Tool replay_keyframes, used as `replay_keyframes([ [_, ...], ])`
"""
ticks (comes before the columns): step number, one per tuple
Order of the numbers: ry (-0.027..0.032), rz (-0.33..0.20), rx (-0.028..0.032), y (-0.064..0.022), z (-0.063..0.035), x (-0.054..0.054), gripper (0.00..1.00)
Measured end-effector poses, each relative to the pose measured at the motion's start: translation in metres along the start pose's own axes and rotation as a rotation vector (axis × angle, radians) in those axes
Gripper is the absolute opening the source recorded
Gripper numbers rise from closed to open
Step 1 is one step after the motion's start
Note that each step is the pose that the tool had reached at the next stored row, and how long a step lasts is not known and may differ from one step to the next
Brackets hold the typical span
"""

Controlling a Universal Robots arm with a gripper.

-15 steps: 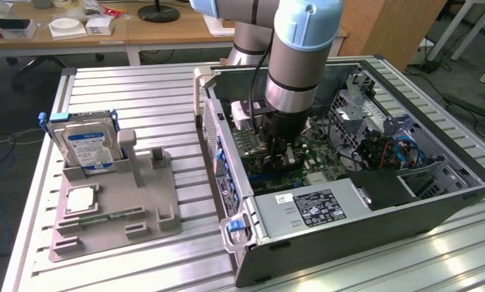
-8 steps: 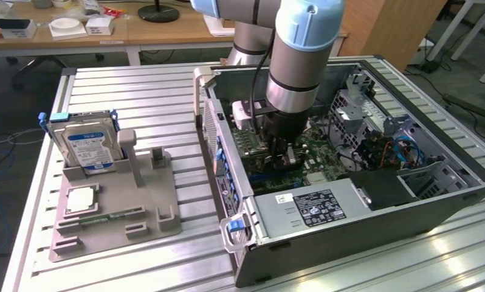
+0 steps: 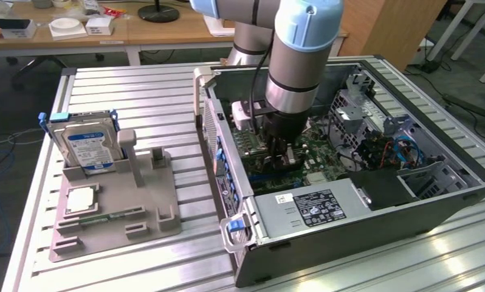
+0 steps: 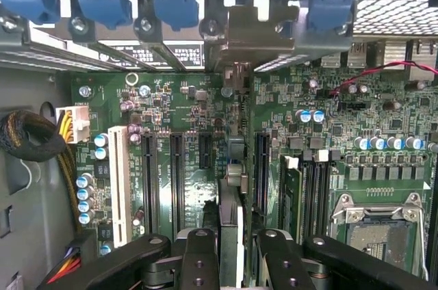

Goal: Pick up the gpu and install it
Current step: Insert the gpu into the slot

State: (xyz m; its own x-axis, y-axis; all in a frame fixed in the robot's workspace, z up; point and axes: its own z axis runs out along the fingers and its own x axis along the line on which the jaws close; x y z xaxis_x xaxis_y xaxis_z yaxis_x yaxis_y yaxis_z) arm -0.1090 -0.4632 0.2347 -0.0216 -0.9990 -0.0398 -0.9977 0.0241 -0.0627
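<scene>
One gpu [image 4: 230, 187] edge-on in jaws' grip, inside pc case [image 3: 461, 182], over mobo [image 4: 178, 109].

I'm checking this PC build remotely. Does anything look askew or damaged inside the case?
Nothing stands out. The gpu stands edge-on between the end effector fingers, in line with the motherboard slots, bracket at the rear openings.

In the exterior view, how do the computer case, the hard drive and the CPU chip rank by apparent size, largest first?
1. computer case
2. hard drive
3. CPU chip

The gaps are plain, so nearness to the camera does not change this order.
</scene>
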Motion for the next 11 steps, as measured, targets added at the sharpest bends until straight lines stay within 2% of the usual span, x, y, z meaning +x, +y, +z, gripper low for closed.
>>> replay_keyframes([
  [11,0.0000,0.000,-0.0004,-0.0002,0.0008,0.0001,0.27],
])
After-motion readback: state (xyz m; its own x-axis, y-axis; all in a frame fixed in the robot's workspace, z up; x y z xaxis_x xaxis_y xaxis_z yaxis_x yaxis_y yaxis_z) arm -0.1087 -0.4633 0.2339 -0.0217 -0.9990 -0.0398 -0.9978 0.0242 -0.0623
